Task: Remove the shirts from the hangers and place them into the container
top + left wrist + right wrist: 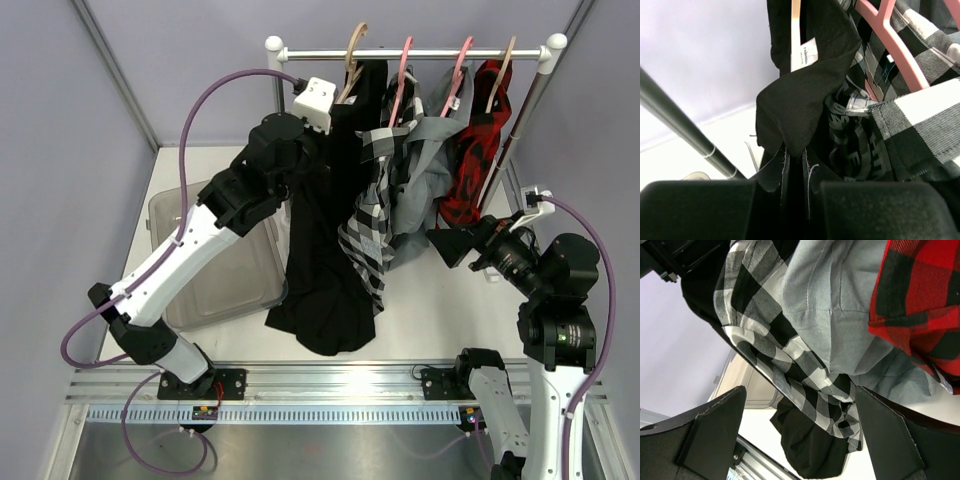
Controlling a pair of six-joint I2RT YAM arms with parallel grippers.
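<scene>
Four shirts hang from hangers on a rail: black, black-and-white plaid, grey and red-and-black plaid. The outer hangers are tan, the two between them pink. My left gripper is up at the black shirt's collar, by the tan hanger, and is shut on a fold of its black cloth. My right gripper stands open below the grey shirt and plaid shirt, holding nothing. The container lies on the table at the left.
The metal rail with white ends spans the back, and its slanted upright runs down at the right. The black shirt's hem touches the table beside the container. Purple walls close in both sides.
</scene>
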